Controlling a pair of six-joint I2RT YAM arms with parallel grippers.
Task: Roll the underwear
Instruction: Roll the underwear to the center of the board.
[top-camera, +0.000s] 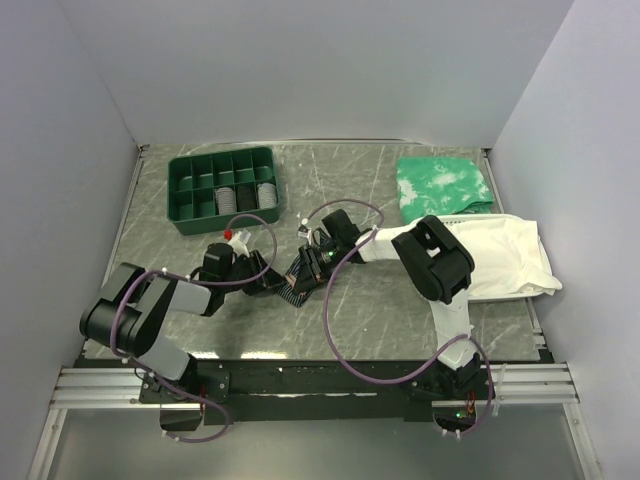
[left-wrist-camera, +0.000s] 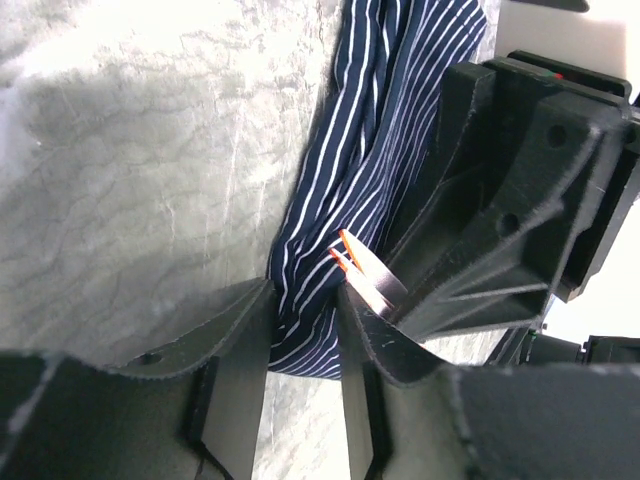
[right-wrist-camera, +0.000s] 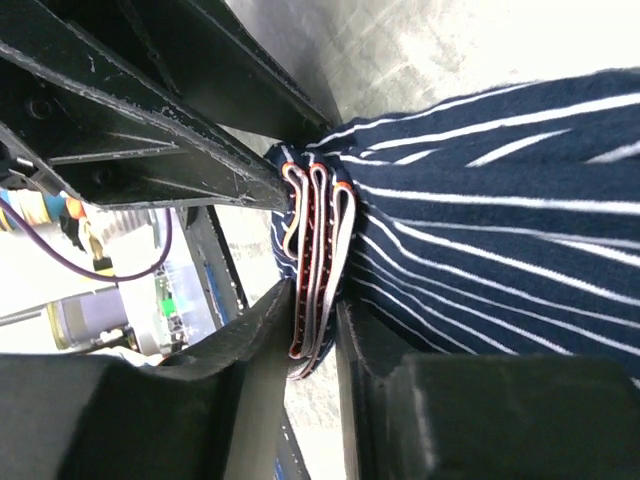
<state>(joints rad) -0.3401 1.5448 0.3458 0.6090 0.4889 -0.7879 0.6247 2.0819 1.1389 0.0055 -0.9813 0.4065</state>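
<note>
The underwear (top-camera: 293, 291) is a small navy garment with thin white stripes, folded into a narrow strip on the table between the two arms. My left gripper (top-camera: 270, 281) reaches it from the left. In the left wrist view the striped underwear (left-wrist-camera: 340, 150) runs up the table, and its near end is pinched in my left gripper (left-wrist-camera: 305, 320). In the right wrist view my right gripper (right-wrist-camera: 315, 320) is shut on the folded red-and-grey waistband (right-wrist-camera: 318, 240) of the underwear (right-wrist-camera: 480, 200). The two grippers stand almost touching.
A green compartment tray (top-camera: 180, 200) stands at the back left. A green-and-white mottled cloth (top-camera: 443, 185) lies at the back right, with a large white cloth (top-camera: 505, 262) under the right arm. A small red-capped object (top-camera: 232, 235) sits by the left wrist.
</note>
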